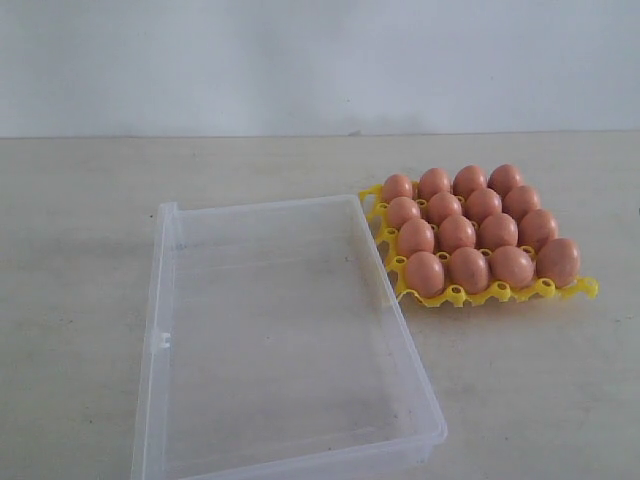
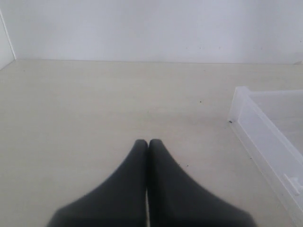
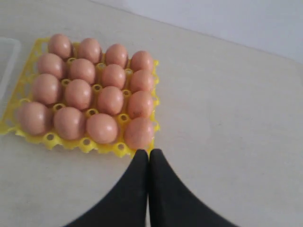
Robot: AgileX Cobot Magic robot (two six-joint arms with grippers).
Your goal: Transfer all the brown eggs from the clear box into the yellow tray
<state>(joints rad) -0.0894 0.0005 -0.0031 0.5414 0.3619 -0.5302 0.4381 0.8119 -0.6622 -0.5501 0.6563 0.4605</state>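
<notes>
I am seeing sixteen brown eggs [image 1: 457, 233] sitting upright, filling the yellow tray [image 1: 500, 292], which is lying just beside the clear box [image 1: 280, 330].

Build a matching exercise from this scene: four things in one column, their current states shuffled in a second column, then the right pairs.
Things
1. transparent plastic rectangular box
2. bright yellow plastic lattice egg tray
3. smooth pinkish-brown oval eggs
4. black left gripper

States
A. every cup filled
B. shut, holding nothing
C. empty
D. seated in four rows of four

Pairs: 1-C, 2-A, 3-D, 4-B
</notes>
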